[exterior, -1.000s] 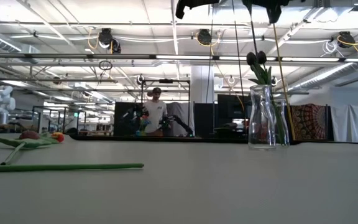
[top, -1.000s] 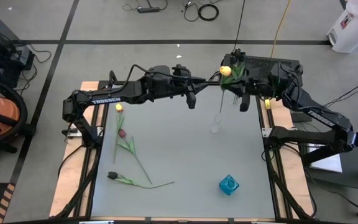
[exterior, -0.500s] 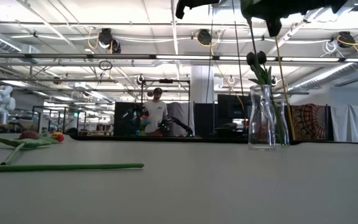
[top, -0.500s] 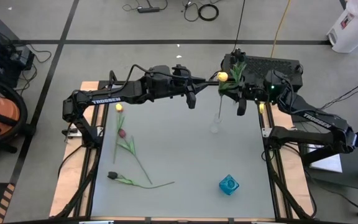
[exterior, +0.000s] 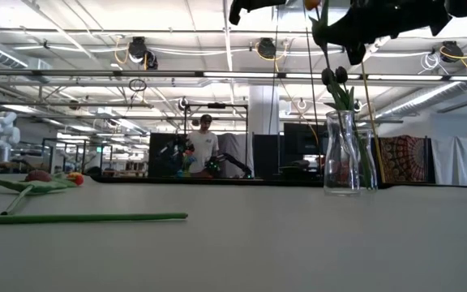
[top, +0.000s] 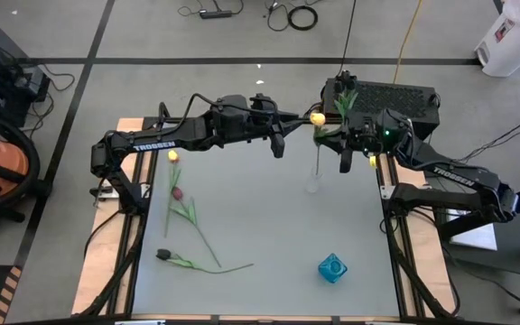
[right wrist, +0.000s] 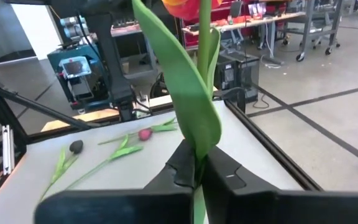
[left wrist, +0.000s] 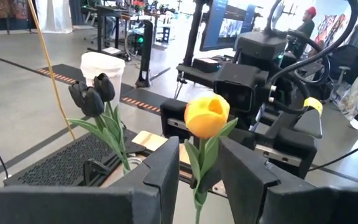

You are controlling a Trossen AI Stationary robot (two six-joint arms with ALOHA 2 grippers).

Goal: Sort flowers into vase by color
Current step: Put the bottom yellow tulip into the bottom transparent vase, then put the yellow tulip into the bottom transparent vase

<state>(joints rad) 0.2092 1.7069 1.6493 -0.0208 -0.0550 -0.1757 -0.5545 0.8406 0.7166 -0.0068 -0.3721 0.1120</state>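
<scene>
On the worktop (top: 269, 235), we note the right gripper (top: 343, 143), clamped on the yellow tulip (top: 317, 118), has carried it leftward above the glass vase (top: 313, 183); the stem apparently hangs toward its mouth. The left gripper (top: 278, 143) waits alongside, part-open and empty.

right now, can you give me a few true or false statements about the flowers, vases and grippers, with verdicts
1. The right gripper is shut on the yellow tulip. True.
2. The clear vase is empty. False: dark tulips already stand in it.
3. The blue vase stands near the table's front edge, with no flower in it. True.
4. The left gripper clamps the yellow tulip's stem. False: its fingers stand open, short of the stem.
5. All flowers are off the table. False: several tulips lie on its left side.
</scene>
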